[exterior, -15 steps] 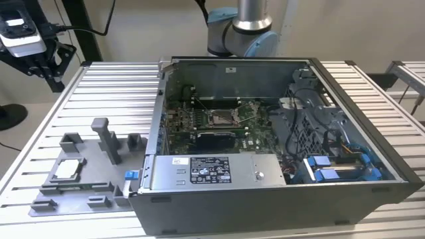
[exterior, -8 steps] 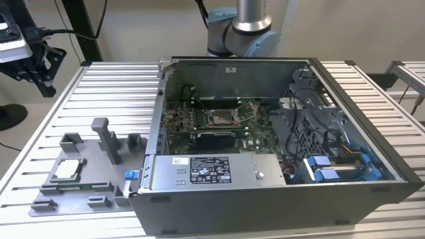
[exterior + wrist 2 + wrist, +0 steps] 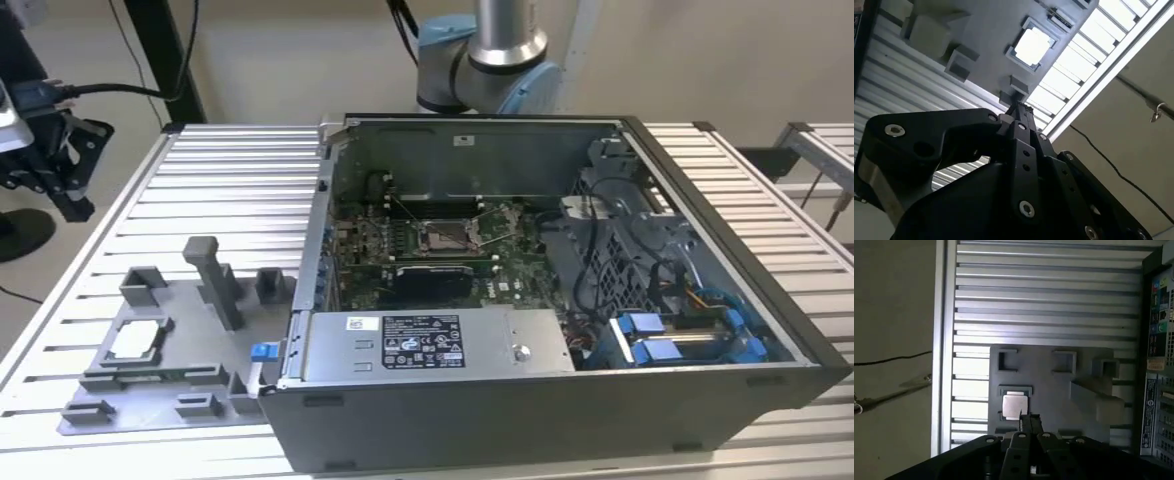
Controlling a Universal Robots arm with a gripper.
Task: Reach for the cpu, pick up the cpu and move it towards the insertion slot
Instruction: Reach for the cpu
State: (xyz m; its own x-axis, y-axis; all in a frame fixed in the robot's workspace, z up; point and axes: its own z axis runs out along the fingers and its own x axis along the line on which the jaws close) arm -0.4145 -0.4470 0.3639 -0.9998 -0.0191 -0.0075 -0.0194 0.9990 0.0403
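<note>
You're only reaching: your gripper (image 3: 1029,422) hangs clear of the cpu (image 3: 1014,405), fingers seemingly pinched together, empty; nothing lifted, insertion slot (image 3: 445,237) well apart.

Clear above cpu (image 3: 138,340) (grey post (image 3: 214,282) beside)

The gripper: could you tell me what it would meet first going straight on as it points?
Most likely the cpu, lying in the grey fixture just ahead of the gripper; depth is unclear.
</note>
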